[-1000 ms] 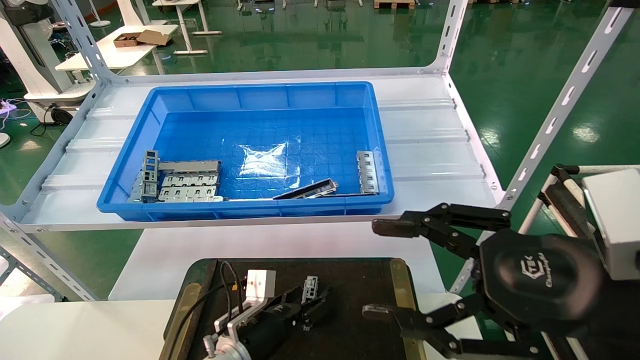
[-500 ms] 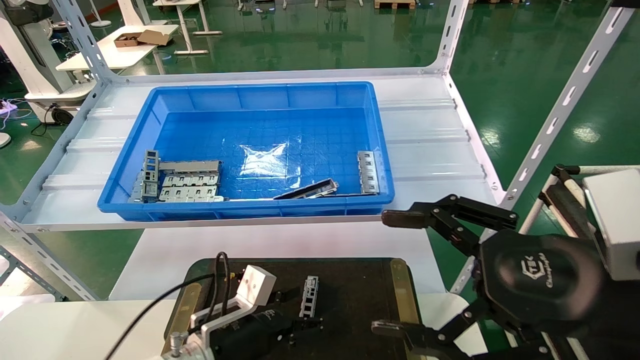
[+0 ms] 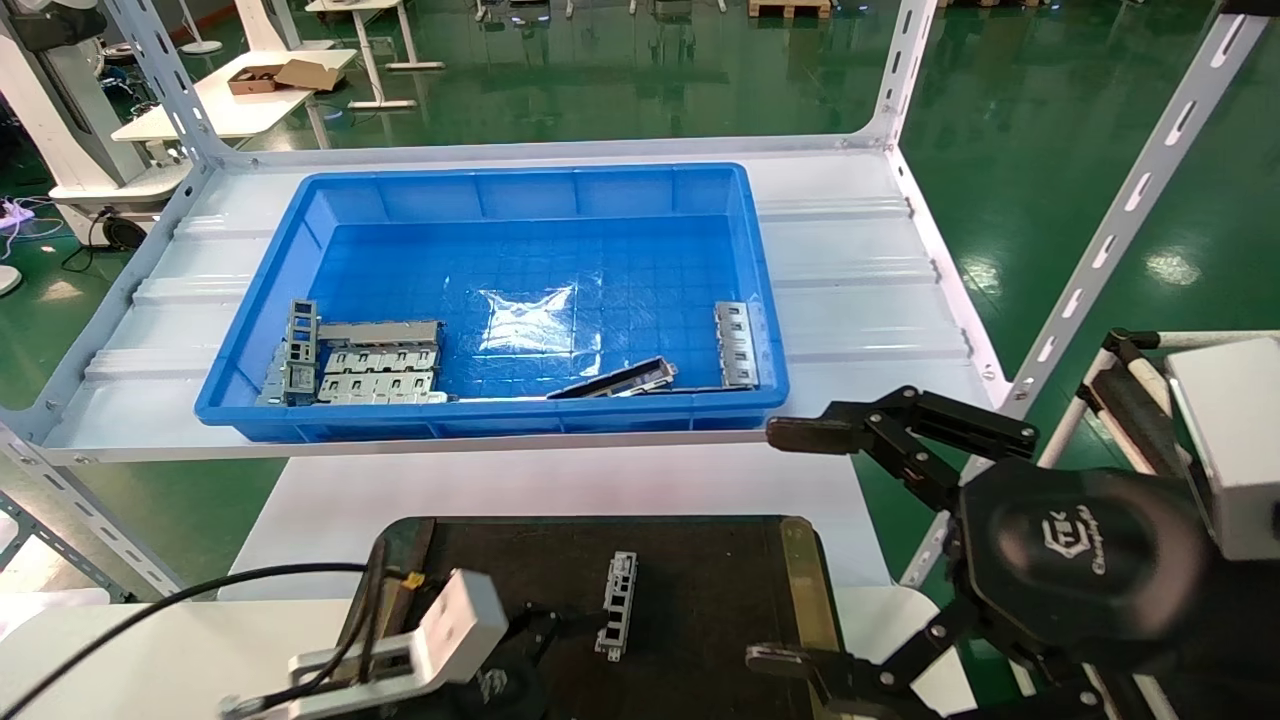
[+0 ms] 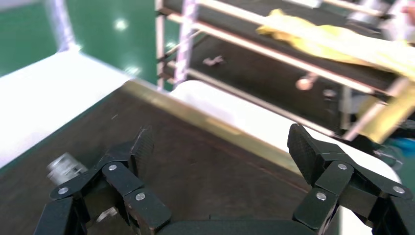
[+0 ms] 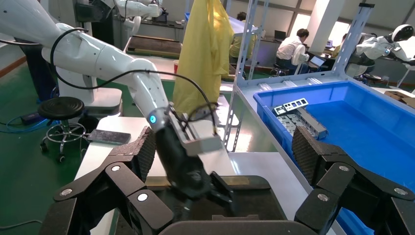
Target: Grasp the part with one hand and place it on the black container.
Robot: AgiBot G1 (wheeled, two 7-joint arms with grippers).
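The part [image 3: 618, 606], a small silver-grey bracket with a row of windows, lies flat on the black container [image 3: 700, 570], free of both grippers. My left gripper [image 3: 548, 632] is open and empty, low over the container's near left part, just left of the part. In the left wrist view its fingers [image 4: 142, 147] stand wide apart over the dark surface [image 4: 195, 161]. My right gripper [image 3: 790, 548] is open and empty, hovering at the container's right edge. The right wrist view shows its jaws [image 5: 225, 152] wide apart and the left gripper [image 5: 215, 191] over the container [image 5: 264, 205].
A deep blue bin [image 3: 500, 190] stands on the white shelf behind. It holds several grey plates at its left [image 3: 365, 360], a dark strip [image 3: 615, 380] and another bracket [image 3: 735, 345]. Shelf posts rise at the right [image 3: 1130, 200].
My left gripper has let go of the part and drawn back to the left and toward me. The part now lies alone on the container. My right gripper stayed about where it was.
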